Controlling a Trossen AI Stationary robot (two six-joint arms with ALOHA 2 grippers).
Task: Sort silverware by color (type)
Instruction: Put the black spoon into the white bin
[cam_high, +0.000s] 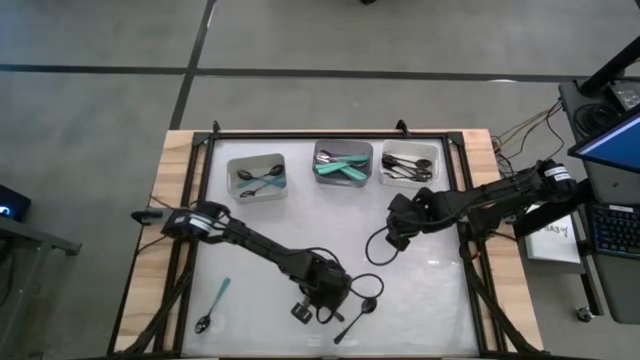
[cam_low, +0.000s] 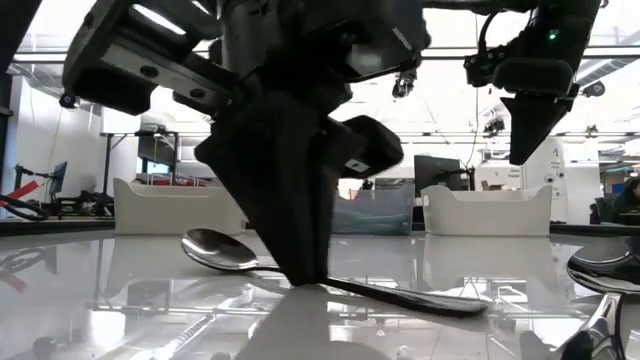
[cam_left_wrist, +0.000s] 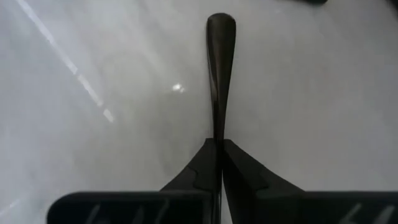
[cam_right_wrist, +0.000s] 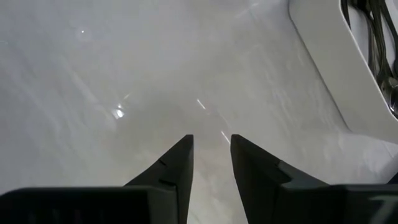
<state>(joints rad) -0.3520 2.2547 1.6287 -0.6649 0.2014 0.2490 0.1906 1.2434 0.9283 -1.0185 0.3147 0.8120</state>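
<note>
Two arms over table, left gripper (cam_left_wrist: 217, 163) jaws clamping black spoon (cam_left_wrist: 220, 68), right gripper (cam_right_wrist: 211, 155) empty

Table (cam_high: 430, 285): occupying the centre of the high view.

Three bins sitting in a row along its upper edge: left bin (cam_high: 256, 177) in the upper left, middle bin (cam_high: 343, 152) at top centre, right bin (cam_high: 409, 150) to its right; spoons lying in each.

Left gripper (cam_high: 322, 298): reaching to the lower centre, fingers (cam_left_wrist: 205, 171) pressing together on a spoon (cam_left_wrist: 219, 74) lying on the table.

Second loose spoon (cam_high: 357, 319): lying just right of that gripper.

Third loose spoon (cam_high: 212, 305): lying in the lower left.

Right gripper (cam_high: 397, 232): hanging right of centre, below the right bin, fingers (cam_right_wrist: 180, 165) standing apart over the bare table.
</note>
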